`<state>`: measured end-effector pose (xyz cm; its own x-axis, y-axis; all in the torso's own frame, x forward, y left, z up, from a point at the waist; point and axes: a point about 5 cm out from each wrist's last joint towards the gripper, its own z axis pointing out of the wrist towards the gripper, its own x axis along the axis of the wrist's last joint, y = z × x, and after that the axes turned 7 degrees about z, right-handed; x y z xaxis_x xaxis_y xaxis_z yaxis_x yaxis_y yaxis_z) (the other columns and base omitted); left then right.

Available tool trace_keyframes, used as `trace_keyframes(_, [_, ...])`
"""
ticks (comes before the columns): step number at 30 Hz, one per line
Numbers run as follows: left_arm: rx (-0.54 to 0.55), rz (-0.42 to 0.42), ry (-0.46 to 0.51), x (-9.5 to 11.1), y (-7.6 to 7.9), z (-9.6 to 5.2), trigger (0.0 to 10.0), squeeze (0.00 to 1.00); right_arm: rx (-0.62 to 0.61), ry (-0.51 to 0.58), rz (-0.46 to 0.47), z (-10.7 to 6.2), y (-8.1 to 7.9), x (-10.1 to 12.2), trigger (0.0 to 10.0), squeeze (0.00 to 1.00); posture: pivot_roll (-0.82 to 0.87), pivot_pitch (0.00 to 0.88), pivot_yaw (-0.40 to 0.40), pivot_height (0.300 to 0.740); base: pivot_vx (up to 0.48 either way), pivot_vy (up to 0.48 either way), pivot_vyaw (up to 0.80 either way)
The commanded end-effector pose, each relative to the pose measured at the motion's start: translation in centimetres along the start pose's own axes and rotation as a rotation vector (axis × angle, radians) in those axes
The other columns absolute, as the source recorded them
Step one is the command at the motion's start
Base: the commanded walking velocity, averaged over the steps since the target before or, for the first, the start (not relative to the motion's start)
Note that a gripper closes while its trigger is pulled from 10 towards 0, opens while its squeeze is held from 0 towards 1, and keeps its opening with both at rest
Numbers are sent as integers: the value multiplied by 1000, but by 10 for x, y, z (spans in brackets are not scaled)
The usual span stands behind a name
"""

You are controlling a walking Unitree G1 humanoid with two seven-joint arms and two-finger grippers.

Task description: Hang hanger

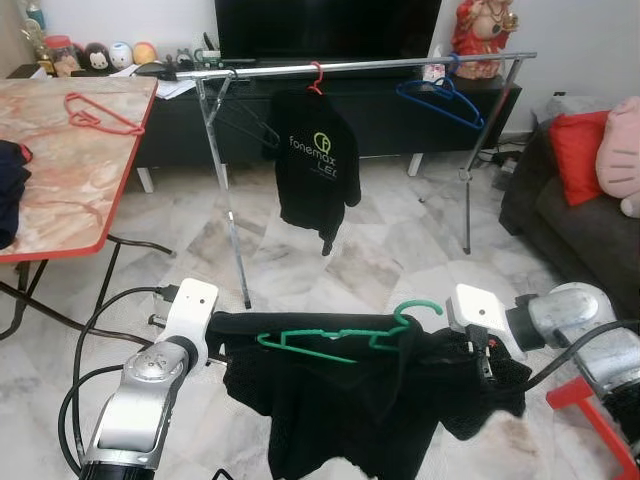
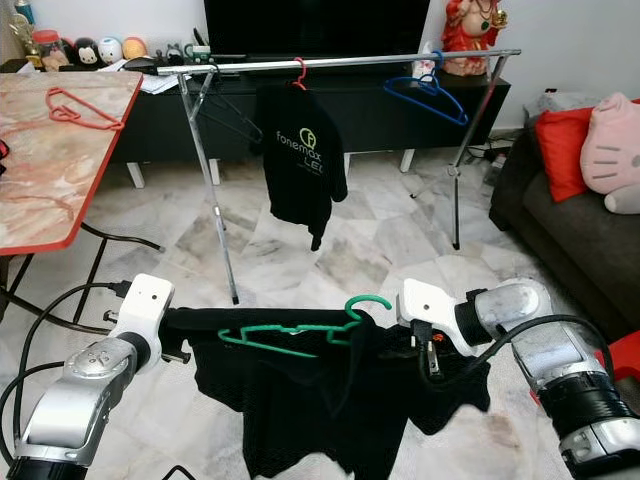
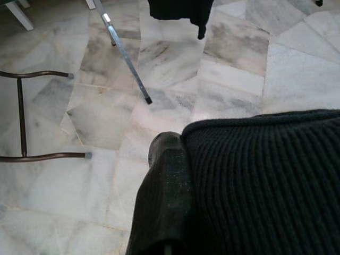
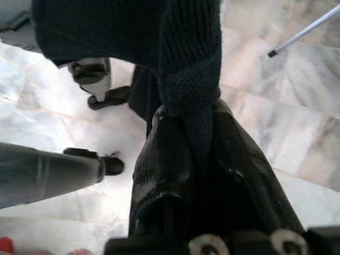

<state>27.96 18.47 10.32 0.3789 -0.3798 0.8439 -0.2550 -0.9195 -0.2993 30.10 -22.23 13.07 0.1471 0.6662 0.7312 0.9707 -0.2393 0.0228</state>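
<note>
A black knit sweater [image 1: 350,400] with a green hanger [image 1: 335,342] through its neck hangs stretched between my two grippers, low over the floor. The hanger's hook [image 1: 420,308] sticks up near my right wrist. My left gripper [image 1: 228,332] grips the sweater's left shoulder; one of its fingers [image 3: 164,196] shows beside the knit [image 3: 265,180], which covers the other. My right gripper [image 1: 483,355] is shut on a bunched fold of the knit [image 4: 191,79]. Ahead stands a metal clothes rack [image 1: 350,66].
On the rack hang a black T-shirt on a red hanger [image 1: 315,170], a blue hanger [image 1: 440,100] and a black hanger [image 1: 245,120]. A marble-top table [image 1: 60,190] with a red hanger [image 1: 100,115] is at left. A dark sofa [image 1: 580,230] is at right, a TV console behind.
</note>
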Motion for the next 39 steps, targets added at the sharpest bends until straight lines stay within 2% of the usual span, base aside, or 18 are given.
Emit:
trace_keyframes(1, [58, 21, -7, 3, -13, -2, 0, 0, -49, -53, -34, -8, 6, -1, 0, 0, -12, 0, -60, 740, 0, 0, 0])
trace_keyframes(5, [32, 25, -5, 5, -11, -2, 0, 0, -120, -123, -86, -6, 11, -4, 0, 0, -15, 0, -61, 740, 0, 0, 0])
trace_keyframes(7, [-35, 33, 11, 11, -3, -4, 0, 0, -181, -103, -101, -2, 17, 0, 0, 0, -13, 0, -63, 740, 0, 0, 0])
trace_keyframes(9, [-50, 29, 16, 12, -1, -4, 0, 0, -191, -101, -106, -1, 17, 1, 0, 0, -11, 0, -63, 740, 0, 0, 0])
trace_keyframes(11, [-133, 36, 39, 19, 9, -6, 0, 0, -200, -97, -127, 5, 18, 4, 0, 0, -11, 0, -63, 740, 0, 0, 0])
trace_keyframes(16, [-247, 30, 96, 36, 23, -10, 0, 0, -220, -55, -137, 19, 18, 14, 0, 0, -5, 0, -64, 740, 0, 0, 0])
trace_keyframes(18, [-286, 14, 146, 51, 26, -11, 0, 0, -194, -39, -152, 30, 13, 21, 0, 0, 1, 0, -62, 740, 0, 0, 0])
trace_keyframes(21, [-290, 7, 166, 58, 25, -12, 0, 0, -189, -31, -147, 36, 12, 23, 0, 0, 4, 0, -62, 740, 0, 0, 0])
trace_keyframes(27, [-257, -41, 242, 80, 15, -13, 0, 0, -149, -52, -148, 51, 4, 28, 0, 0, 4, 0, -62, 740, 0, 0, 0])
trace_keyframes(30, [-296, -41, 260, 86, 18, -17, 0, 0, -217, -51, -122, 55, 11, 32, 0, 0, 4, 0, -62, 740, 0, 0, 0])
trace_keyframes(34, [-379, 3, 258, 86, 29, -23, 0, 0, -348, -11, -51, 61, 22, 39, 0, 0, 17, 0, -58, 740, 0, 0, 0])
trace_keyframes(35, [-435, 29, 251, 83, 36, -26, 0, 0, -364, 65, 25, 66, 24, 46, 0, 0, 17, 0, -58, 740, 0, 0, 0])
trace_keyframes(36, [-435, 29, 251, 83, 36, -26, 0, 0, -364, 65, 25, 66, 24, 46, 0, 0, 17, 0, -58, 740, 0, 0, 0])
trace_keyframes(39, [-493, 64, 219, 77, 44, -28, 0, 0, -380, 185, 127, 74, 25, 60, 0, 0, 25, 0, -57, 740, 0, 0, 0])
